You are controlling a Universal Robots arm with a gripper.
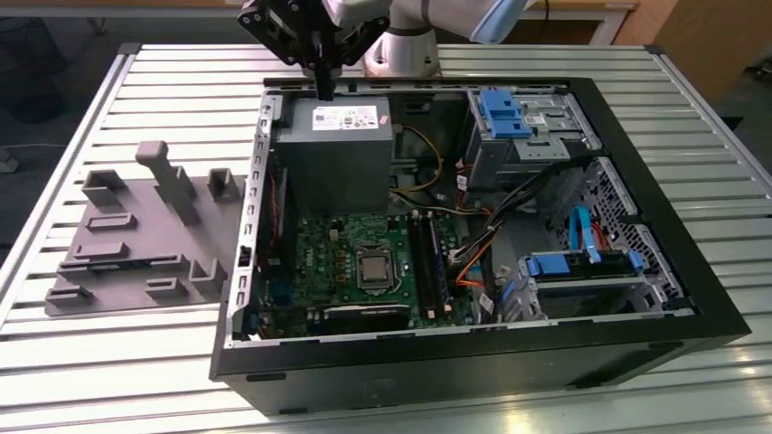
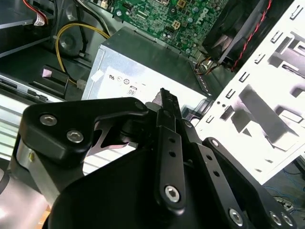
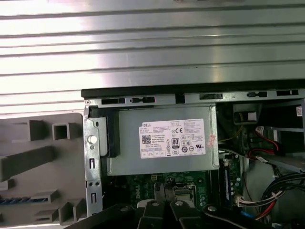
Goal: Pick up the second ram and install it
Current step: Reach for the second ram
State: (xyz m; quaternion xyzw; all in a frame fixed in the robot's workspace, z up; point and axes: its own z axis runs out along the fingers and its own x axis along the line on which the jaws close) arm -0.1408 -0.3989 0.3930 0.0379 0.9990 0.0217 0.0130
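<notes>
— the second ram [image 1: 121, 264], where is it lying?
— in the grey tray [image 1: 133, 237], i think: a thin blue-green strip, flat in a slot, near the bench [image 1: 145, 362] edge on the exterior view's left, outside the computer case [image 1: 711, 316]. i'm well apart from it. my gripper [image 1: 324, 89] hangs over the case's far rim, above the power supply [image 1: 332, 145].
— and your fingers?
— clenched, pad against pad. they're black metal, with nothing i can see between them.
— what could go wrong from here?
— the stick is flat, narrow and hard-edged, so a bite off its middle would likely tip it. the tray's blocky posts stand near it and could knock my fingers. the case wall is thin sheet steel with a lip, and it stands between the tray and the motherboard [image 1: 350, 244]. the long black plastic slots [image 1: 425, 262] run beside a bundle of orange and black cables [image 1: 476, 258], and a soft loop there might snag the stick. pressed in crooked, a stiff board like that would jam, not bend.
— and the bench itself?
— ribbed, shiny metal slats. a dropped stick could slide into a groove.
</notes>
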